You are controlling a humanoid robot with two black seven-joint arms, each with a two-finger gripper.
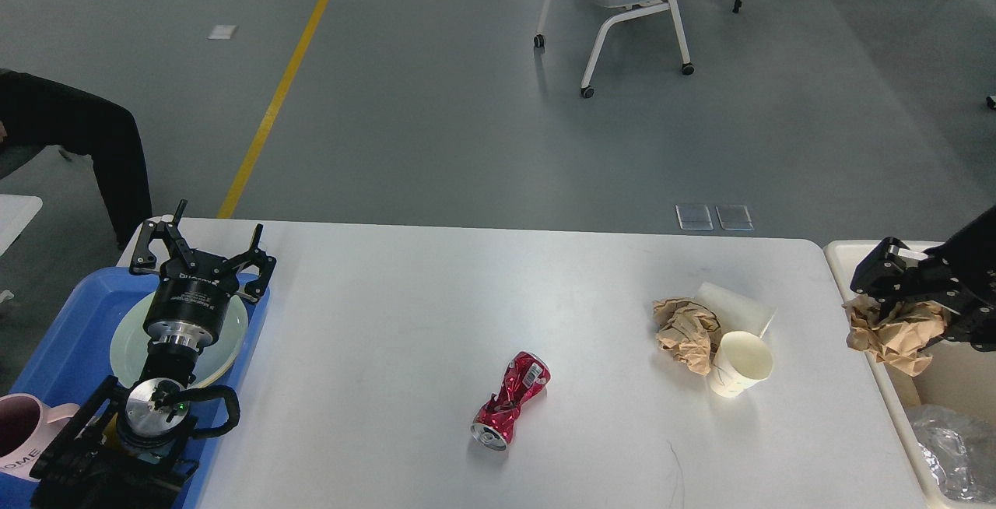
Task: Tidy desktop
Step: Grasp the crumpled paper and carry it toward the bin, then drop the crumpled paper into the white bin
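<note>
The white desk point(405, 322) fills the lower middle of the frame. At lower left a blue tray point(70, 338) holds a plate point(128, 345) and a pink mug point(23, 431); the left tool point(204, 248) hangs over the plate, fingers spread and empty. At the right edge, over the beige bin point(953, 377), the right tool point(895, 299) pinches a brown paper wad point(895, 338). Right of centre lie a second wad point(685, 334) and a tipped paper cup point(739, 365), touching. Low in the middle lies a crushed red can point(510, 400).

can point(510, 400) mid-desktop point(436, 299), paper wad point(685, 334) and cup point(739, 365) to its right, tray point(70, 338) left, bin point(871, 353) right
</note>
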